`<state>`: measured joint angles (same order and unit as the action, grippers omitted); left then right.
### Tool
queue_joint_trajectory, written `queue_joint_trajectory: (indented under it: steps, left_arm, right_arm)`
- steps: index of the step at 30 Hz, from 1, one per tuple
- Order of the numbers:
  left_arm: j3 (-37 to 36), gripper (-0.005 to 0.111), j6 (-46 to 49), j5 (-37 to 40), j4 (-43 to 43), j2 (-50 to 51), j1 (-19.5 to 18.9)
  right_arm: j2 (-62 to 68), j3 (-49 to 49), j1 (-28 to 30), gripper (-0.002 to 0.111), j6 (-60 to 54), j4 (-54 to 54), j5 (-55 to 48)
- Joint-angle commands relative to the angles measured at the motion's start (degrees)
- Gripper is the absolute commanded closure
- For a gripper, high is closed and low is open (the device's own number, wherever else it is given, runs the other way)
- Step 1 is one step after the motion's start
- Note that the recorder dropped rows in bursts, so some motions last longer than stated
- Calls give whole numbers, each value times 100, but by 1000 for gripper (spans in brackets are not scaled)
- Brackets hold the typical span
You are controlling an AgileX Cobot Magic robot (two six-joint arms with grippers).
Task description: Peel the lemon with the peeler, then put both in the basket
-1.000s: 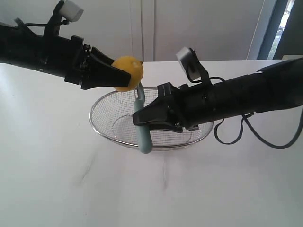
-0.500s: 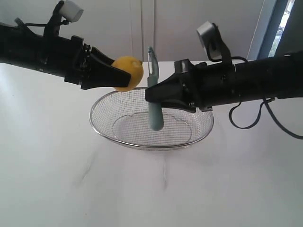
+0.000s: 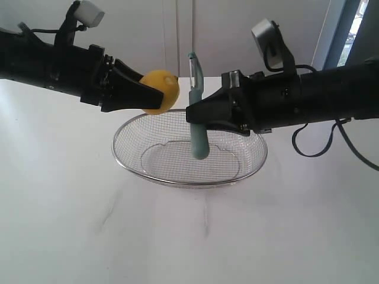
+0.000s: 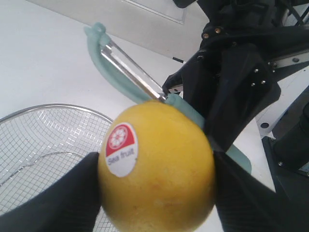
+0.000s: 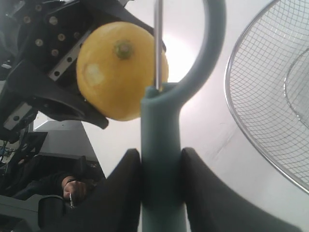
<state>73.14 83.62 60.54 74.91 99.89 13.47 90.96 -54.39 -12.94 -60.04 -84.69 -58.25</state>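
My left gripper (image 3: 155, 93) is shut on the yellow lemon (image 3: 162, 90), holding it in the air above the far left rim of the wire basket (image 3: 189, 184). The lemon (image 4: 159, 169) fills the left wrist view, its red and white sticker facing the camera between the black fingers (image 4: 63, 203). My right gripper (image 3: 195, 116) is shut on the teal handle of the peeler (image 3: 198, 141). The peeler stands upright over the basket, blade head up, just right of the lemon. In the right wrist view the peeler (image 5: 161, 130) and its metal blade cross in front of the lemon (image 5: 113, 72).
The basket (image 5: 270, 92) sits on a white table (image 3: 89, 231) with nothing in it. A white wall panel stands behind. The right arm's black cable (image 3: 323, 145) hangs over the table at the right.
My right gripper has risen and shifted right with the peeler, which went from under the lemon to upright beside it. The left gripper and the lemon have not moved.
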Motion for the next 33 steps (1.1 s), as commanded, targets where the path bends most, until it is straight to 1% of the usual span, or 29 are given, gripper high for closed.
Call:
queue_joint_trajectory:
  steps: [1,9,16,23,33]
  left_arm:
    - [31,107,19,178,172,-36,-19]
    - [31,107,19,190,172,-36,-19]
    - [31,107,19,190,172,-36,-19]
    - [31,107,19,200,172,-36,-19]
    - [31,107,19,200,172,-36,-19]
  right_arm:
    - [-26,-23,31,108,-12,40,82]
    - [381,-23,20,108,-12,2,-94]
    - [595,-23,-309,108,-12,-7,-172]
    - [747,-23,-520,108,-12,-7,-279]
    - [838,-43,-530,108,-12,-49,-331]
